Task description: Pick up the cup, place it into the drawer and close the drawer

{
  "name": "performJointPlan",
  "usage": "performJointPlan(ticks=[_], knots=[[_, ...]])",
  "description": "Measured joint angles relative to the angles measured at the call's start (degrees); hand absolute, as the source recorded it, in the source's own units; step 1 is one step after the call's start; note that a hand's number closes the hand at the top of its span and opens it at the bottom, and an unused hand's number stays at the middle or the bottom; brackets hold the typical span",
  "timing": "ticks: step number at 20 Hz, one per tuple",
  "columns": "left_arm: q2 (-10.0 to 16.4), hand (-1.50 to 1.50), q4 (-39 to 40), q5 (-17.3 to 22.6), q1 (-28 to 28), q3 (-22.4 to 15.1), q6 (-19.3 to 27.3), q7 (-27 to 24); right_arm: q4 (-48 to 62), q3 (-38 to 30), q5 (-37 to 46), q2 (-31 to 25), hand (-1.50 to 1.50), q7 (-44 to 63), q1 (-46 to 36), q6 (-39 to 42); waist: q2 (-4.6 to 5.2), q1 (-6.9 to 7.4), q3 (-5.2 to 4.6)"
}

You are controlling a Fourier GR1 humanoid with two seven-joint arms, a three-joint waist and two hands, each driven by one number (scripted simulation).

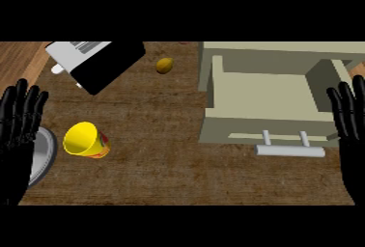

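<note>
The left hand (20, 125) rests at the near left edge, fingers straight, slightly spread and pointing up, holding nothing. Just to its right, not touching it, stands a yellow cup (85, 140) on the brown counter (171, 164), tilted, mouth showing. A grey plate (44, 153) lies partly under that hand. The right hand (349, 120) rests at the right edge, fingers straight and upright. Beside it on its left, a beige drawer (264, 94) stands open, its handle (291, 151) toward the viewer.
</note>
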Motion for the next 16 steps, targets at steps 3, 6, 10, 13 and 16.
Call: performJointPlan(ticks=[3,6,10,13,16], knots=[[0.40,-1.50,-0.55,2.84,1.82,2.49,-1.62,-1.17,0.80,0.24,0.13,0.05,-1.50,-0.02,-0.94,0.28,-0.57,-0.73,0.54],[1.46,-1.50,1.00,8.01,2.35,6.39,-4.82,-3.78,2.44,0.02,0.30,0.36,-1.50,-0.65,-2.84,0.01,-0.81,-1.09,0.80],[-1.44,-1.50,4.64,15.88,2.10,9.48,-3.17,0.80,3.15,2.46,-0.51,-0.97,-1.50,3.23,-2.39,2.88,-0.92,-1.28,0.90],[-1.11,-1.50,8.27,19.99,0.92,12.19,-3.79,1.98,4.81,1.85,-2.34,-2.07,-1.50,5.81,-4.84,4.40,-0.95,-1.40,0.96],[-0.61,-1.50,12.71,21.46,0.42,14.33,-5.27,0.41,6.27,1.25,-2.84,-2.51,-1.50,6.55,-5.99,5.29,-0.98,-1.52,1.00]])
